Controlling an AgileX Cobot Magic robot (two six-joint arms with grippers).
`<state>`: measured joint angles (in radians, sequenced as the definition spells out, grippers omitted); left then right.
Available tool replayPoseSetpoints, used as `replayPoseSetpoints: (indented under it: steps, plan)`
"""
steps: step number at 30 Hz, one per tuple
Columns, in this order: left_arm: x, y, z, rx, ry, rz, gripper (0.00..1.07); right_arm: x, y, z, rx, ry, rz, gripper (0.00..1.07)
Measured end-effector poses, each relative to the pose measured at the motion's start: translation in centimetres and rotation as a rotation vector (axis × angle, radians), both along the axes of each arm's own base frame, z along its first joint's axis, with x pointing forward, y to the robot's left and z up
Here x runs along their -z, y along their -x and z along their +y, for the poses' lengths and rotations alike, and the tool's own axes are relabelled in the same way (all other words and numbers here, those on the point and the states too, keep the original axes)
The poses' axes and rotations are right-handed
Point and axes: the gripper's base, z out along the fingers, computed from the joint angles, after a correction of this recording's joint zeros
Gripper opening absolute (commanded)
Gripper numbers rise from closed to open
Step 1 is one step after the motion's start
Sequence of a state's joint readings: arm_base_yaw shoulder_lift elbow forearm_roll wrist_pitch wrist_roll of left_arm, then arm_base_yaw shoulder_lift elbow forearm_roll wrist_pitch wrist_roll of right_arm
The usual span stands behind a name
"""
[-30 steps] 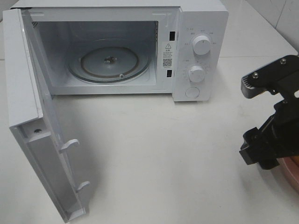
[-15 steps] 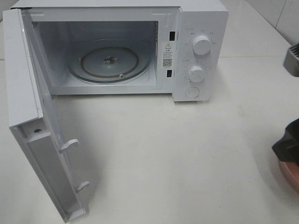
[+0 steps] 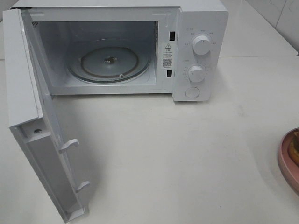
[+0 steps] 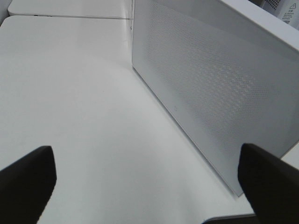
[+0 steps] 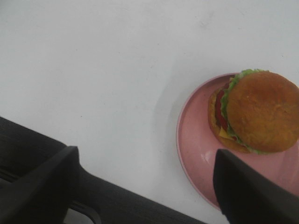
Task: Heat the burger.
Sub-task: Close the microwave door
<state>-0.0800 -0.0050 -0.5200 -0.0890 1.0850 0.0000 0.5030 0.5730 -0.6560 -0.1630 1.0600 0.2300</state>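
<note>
The burger (image 5: 259,112), with a golden-brown bun, green lettuce and dark layers, lies on a pink plate (image 5: 198,140). In the exterior view only a sliver of the burger (image 3: 295,149) and the plate's rim (image 3: 286,161) show at the right edge. My right gripper (image 5: 147,189) hangs open above the table, nothing between its fingers (image 5: 42,186), and the burger lies off to one side, near its other finger. My left gripper (image 4: 149,186) is open too, facing the outer side of the microwave door (image 4: 210,84). Neither gripper appears in the exterior view.
The white microwave (image 3: 198,51) stands at the back with its door (image 3: 35,126) swung wide to the left. Its glass turntable (image 3: 110,63) carries nothing. A dark band (image 5: 117,205) beyond the table's edge shows below the right gripper.
The right arm has drawn back to the right, out of the exterior view, uncovering the pink plate at the edge. The microwave and its door have not moved.
</note>
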Motion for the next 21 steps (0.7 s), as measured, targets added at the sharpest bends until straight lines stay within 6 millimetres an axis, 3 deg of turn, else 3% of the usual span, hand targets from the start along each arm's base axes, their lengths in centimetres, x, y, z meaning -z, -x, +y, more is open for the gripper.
replayPoseSetpoints:
  steps: [10, 15, 21]
  plan:
    - [0.0, 0.0, 0.0, 0.000, 0.000, 0.000, 0.98, 0.7, 4.1, -2.1, 0.071, -0.074, -0.194, 0.76]
    - [0.0, 0.0, 0.0, 0.000, 0.000, 0.000, 0.98, 2.1, 5.5, -2.4, 0.104, -0.083, -0.248, 0.76]
    - [0.0, 0.0, 0.0, 0.000, 0.000, 0.000, 0.98, 2.4, 6.7, -2.7, 0.153, -0.100, -0.347, 0.76]
